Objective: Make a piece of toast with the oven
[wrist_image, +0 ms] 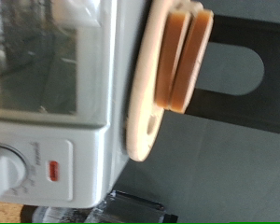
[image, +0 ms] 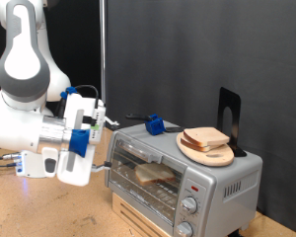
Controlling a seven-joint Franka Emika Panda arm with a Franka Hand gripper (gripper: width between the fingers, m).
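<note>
The silver-grey oven (image: 202, 183) stands at the exterior view's lower right, with two knobs on its front. The piece of toast (image: 153, 174) lies inside on the wire rack, seen through the front. My gripper (image: 99, 120) hangs just off the oven's side, at the exterior view's left of it, and nothing shows between its fingers. The wrist view shows no fingers. It looks at the oven's front (wrist_image: 47, 140), one knob (wrist_image: 0, 170) and the red light (wrist_image: 54, 171). The toast cannot be made out there behind the glass.
A round wooden plate (image: 219, 155) with stacked bread slices (image: 205, 138) sits on the oven's top; it also shows in the wrist view (wrist_image: 145, 103). A black stand (image: 229, 114) rises behind it. A small blue object (image: 155, 124) lies on the oven's top. A black curtain backs the scene.
</note>
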